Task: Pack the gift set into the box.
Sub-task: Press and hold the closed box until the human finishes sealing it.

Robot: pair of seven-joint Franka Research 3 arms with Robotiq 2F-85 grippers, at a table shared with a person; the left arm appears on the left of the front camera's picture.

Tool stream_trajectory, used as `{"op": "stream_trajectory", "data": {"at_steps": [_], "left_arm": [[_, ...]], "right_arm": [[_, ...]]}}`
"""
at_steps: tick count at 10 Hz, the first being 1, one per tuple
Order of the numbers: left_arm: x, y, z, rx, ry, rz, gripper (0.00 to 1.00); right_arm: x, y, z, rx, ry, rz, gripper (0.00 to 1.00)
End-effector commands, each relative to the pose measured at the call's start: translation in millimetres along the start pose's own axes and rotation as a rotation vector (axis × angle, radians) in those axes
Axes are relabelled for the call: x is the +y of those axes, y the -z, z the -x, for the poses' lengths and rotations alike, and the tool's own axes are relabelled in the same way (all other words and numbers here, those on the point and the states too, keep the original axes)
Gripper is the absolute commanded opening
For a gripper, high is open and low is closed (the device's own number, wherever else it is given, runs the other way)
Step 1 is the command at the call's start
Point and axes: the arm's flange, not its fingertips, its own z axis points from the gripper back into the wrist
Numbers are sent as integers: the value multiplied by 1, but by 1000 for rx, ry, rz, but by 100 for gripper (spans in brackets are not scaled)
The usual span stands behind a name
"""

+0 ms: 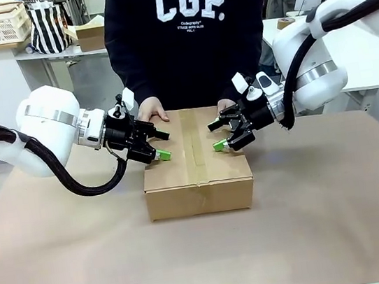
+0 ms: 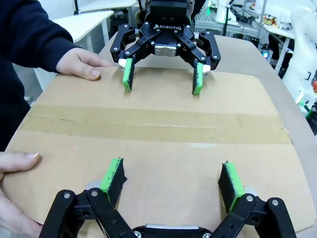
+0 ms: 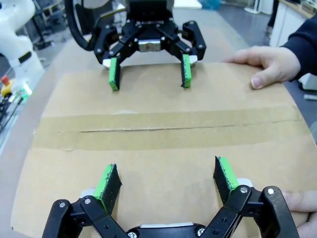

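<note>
The box (image 1: 198, 176) sits shut at the middle of the brown desk (image 1: 342, 219), with its tape strip (image 1: 195, 148) running along the top seam. The left gripper (image 1: 164, 145) and right gripper (image 1: 215, 136) face each other low over the lid, one on either side of the strip. Both have their jaws spread wide and hold nothing. A person's hand (image 1: 151, 110) and other hand (image 1: 225, 104) rest on the box's far edge.

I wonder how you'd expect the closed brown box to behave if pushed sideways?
The box sits low and wide, so it would probably slide rather than tip. Its corrugated top looks stiff, though the taped seam may flex under pressure. The person's hand on its far edge would likely resist.
</note>
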Motion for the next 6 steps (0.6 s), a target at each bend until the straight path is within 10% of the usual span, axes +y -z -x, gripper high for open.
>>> {"op": "stream_trajectory", "data": {"at_steps": [1, 6], "left_arm": [[0, 0, 1, 1, -1, -1, 100], [0, 0, 1, 1, -1, -1, 100]], "right_arm": [[1, 2, 1, 1, -1, 0, 100], [1, 2, 1, 1, -1, 0, 100]]}}
